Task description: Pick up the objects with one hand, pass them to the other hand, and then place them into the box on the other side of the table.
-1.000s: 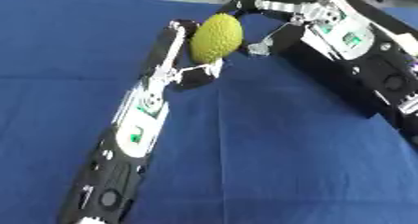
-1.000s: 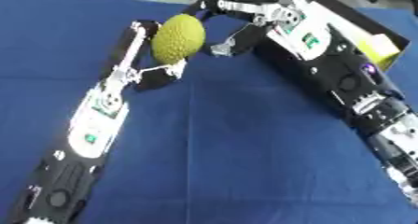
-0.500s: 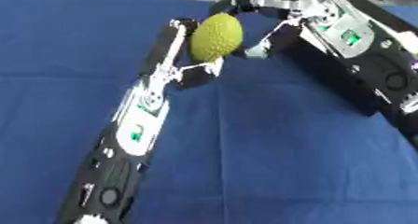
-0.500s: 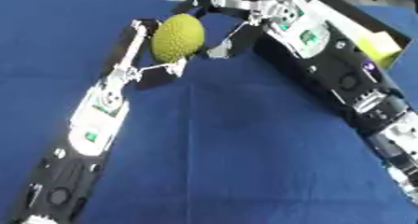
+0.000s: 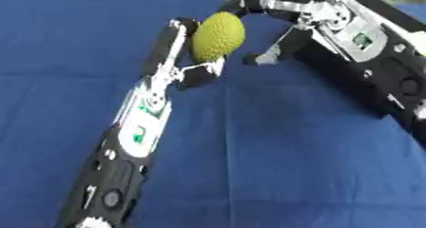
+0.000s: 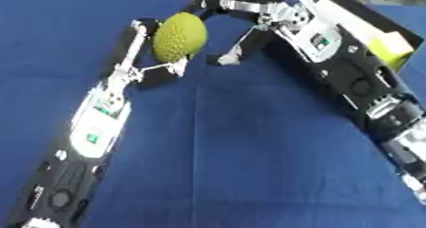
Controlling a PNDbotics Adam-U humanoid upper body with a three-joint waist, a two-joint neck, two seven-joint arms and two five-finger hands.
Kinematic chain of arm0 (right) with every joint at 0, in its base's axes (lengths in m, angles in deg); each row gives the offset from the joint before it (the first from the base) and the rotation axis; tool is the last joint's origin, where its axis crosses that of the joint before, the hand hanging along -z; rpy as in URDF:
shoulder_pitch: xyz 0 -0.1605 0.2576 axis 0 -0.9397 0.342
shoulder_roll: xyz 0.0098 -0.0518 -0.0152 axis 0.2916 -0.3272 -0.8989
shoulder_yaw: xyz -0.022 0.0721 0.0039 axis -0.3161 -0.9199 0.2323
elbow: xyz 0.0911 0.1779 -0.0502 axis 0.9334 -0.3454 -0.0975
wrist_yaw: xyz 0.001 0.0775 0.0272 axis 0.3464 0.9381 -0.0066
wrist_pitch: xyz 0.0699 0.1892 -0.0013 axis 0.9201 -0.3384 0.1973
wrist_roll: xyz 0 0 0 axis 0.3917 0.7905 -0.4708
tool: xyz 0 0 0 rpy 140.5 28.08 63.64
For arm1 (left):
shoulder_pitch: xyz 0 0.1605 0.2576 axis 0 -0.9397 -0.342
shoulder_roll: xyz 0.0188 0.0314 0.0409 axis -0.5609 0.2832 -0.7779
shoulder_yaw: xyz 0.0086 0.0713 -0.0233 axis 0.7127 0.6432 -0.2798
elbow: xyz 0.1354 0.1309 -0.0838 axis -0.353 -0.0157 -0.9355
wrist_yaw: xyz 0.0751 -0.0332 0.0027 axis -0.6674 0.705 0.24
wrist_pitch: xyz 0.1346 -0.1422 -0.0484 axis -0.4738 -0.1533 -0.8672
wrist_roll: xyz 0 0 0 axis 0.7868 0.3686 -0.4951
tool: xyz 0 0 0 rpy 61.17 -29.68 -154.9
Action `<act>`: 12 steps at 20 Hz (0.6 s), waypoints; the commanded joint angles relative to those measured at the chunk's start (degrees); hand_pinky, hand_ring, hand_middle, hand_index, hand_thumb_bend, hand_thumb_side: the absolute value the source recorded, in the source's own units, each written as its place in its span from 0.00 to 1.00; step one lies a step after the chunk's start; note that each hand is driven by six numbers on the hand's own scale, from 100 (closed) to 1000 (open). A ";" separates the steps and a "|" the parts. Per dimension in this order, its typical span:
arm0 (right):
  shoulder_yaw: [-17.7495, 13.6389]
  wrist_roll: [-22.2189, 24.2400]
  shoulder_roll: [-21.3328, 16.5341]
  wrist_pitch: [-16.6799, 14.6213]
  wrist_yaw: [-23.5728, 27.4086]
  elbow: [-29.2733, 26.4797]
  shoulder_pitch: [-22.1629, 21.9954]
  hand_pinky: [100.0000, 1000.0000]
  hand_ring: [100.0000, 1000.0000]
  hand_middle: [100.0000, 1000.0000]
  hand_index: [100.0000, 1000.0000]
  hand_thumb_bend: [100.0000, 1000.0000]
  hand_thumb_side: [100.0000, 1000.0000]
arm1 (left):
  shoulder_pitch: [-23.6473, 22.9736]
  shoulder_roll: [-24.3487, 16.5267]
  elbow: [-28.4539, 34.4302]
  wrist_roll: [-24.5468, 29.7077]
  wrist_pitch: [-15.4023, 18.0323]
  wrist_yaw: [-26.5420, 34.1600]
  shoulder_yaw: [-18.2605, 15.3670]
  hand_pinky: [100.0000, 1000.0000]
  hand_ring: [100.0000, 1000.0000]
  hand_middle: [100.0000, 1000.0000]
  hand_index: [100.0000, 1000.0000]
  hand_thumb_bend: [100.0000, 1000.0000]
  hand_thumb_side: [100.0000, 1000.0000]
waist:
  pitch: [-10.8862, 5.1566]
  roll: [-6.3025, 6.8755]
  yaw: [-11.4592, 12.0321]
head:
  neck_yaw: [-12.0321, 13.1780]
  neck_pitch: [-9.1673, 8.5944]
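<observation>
The yellow-green knobbly ball [image 5: 218, 35] sat above the blue table [image 5: 275, 165] near its far edge, pinched between the left hand's [image 5: 181, 56] straight fingers and thumb. The right hand [image 5: 279, 13] curled open around its top and right side, seemingly not yet gripping. It looked light and slightly soft, its bumps resisting slip; grasping across its wide middle seemed safest.

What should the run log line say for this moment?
stage: handover | left hand: holding yellow ball | right hand: fingers curved over ball, thumb apart | surface: blue cloth
</observation>
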 commanded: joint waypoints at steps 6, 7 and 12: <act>-1.19 14.88 -1.38 -11.86 1.31 0.05 1.14 0.87 1.00 0.85 0.93 0.25 0.02 | 0.73 0.29 1.46 0.63 0.82 1.13 0.30 0.51 0.49 0.38 0.44 0.00 0.00 | -0.06 -0.01 -0.23 | 0.07 -0.27; -1.16 14.88 -1.38 -11.32 1.75 -0.21 1.21 0.87 1.00 0.85 0.93 0.25 0.02 | 0.71 0.28 1.40 0.71 0.84 1.11 0.29 0.51 0.49 0.38 0.44 0.00 0.00 | -0.03 0.01 -0.23 | 0.10 -0.27; -1.03 14.88 -1.32 -8.66 3.48 -1.43 1.41 0.87 1.00 0.84 0.93 0.24 0.01 | 0.72 0.36 1.26 0.86 0.99 0.96 0.24 0.52 0.49 0.38 0.44 0.00 0.00 | 0.17 0.00 -0.26 | 0.03 -0.20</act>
